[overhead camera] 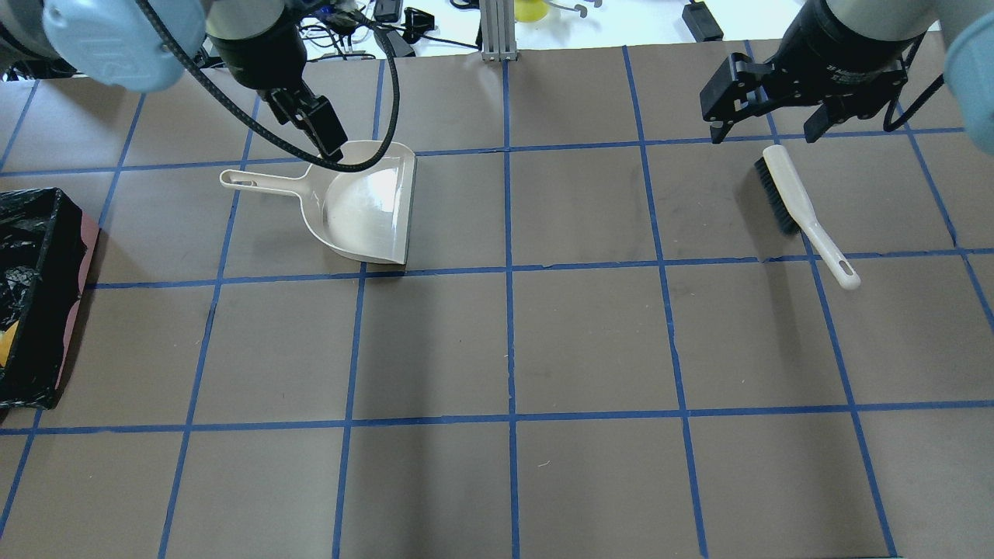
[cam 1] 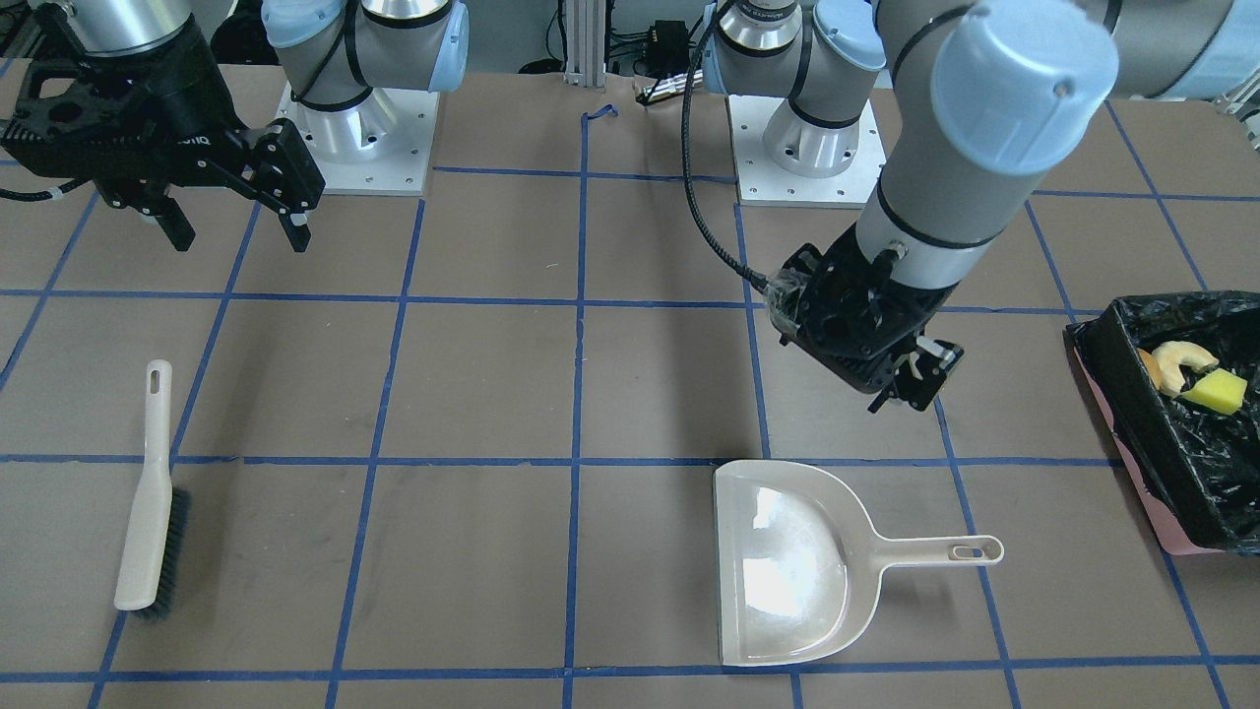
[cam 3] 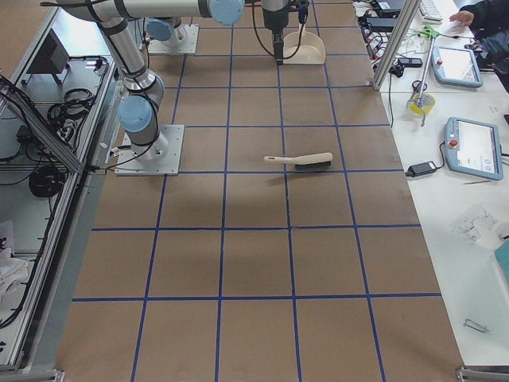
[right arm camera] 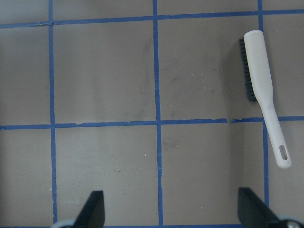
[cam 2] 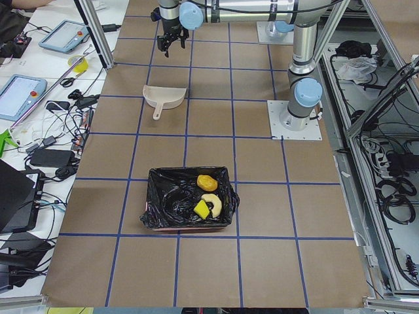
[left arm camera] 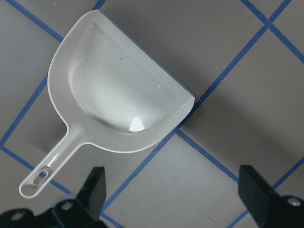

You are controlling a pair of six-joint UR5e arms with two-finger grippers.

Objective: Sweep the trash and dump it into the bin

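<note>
Left claw (cam 1: pixel 901 399) hangs spread wide and empty above the table (cam 1: pixel 492 394), on the robot's side of the dustpan (cam 1: pixel 787 571), close to where the pan's bowl meets its handle. From the left wrist camera the whole dustpan lies ahead of the two fingers (left arm camera: pixel 95 187), not between them, and nothing touches it. The pan sits flat on the table and its bowl holds nothing.

None of the trash (cam 2: pixel 212 201) is near that claw. It all lies in the bin (cam 1: pixel 1162 433), which stands well beyond the dustpan's handle end. On the black liner the orange lump (cam 1: pixel 1149 366), the cream crescent (cam 1: pixel 1181 359) and the yellow sponge piece (cam 1: pixel 1216 391) are bunched close together.

Well off the dustpan's open mouth, on the side away from the bin, the brush (cam 1: pixel 148 532) lies flat on the table. The right claw (cam 1: pixel 241 236) is raised near it, its fingers apart and gripping nothing, clear of the brush. In the right wrist view the brush sits off to one side of the fingers.
</note>
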